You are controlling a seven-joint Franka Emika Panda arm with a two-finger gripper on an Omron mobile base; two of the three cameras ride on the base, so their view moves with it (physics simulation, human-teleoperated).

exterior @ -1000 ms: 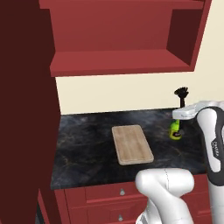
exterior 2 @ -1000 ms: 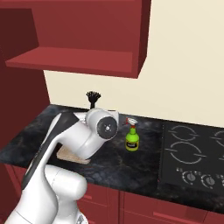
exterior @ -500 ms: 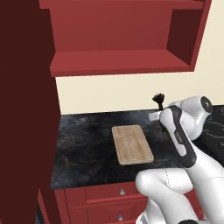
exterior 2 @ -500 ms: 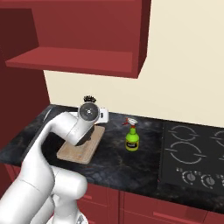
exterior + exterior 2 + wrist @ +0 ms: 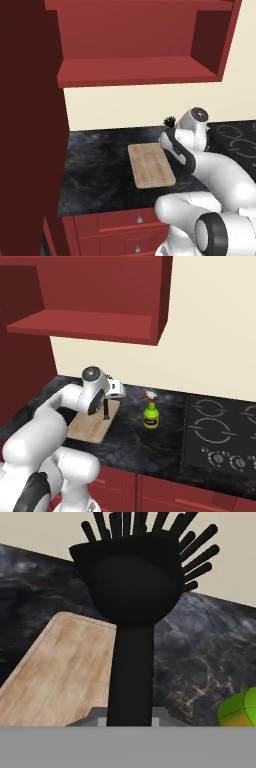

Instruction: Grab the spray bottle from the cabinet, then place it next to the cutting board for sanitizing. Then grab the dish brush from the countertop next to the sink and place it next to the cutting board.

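Observation:
My gripper is shut on the handle of the black dish brush, whose bristled head points up and away toward the wall. The brush's bristles show just above my hand at the board's far right corner. The handle hangs down over the right edge of the light-tan cutting board, which lies flat on the black countertop. The yellow-green spray bottle stands upright on the countertop a little right of the board; a green edge of the bottle appears low right in the hand view.
A black stovetop with knobs lies to the right of the bottle. An open dark red wall cabinet hangs above the counter, and a tall red panel stands at the left. Red drawers run under the counter edge.
The arm has swung left with the brush in its grip, from beside the spray bottle to the right edge of the cutting board, and has come lower. The bottle and board have stayed put.

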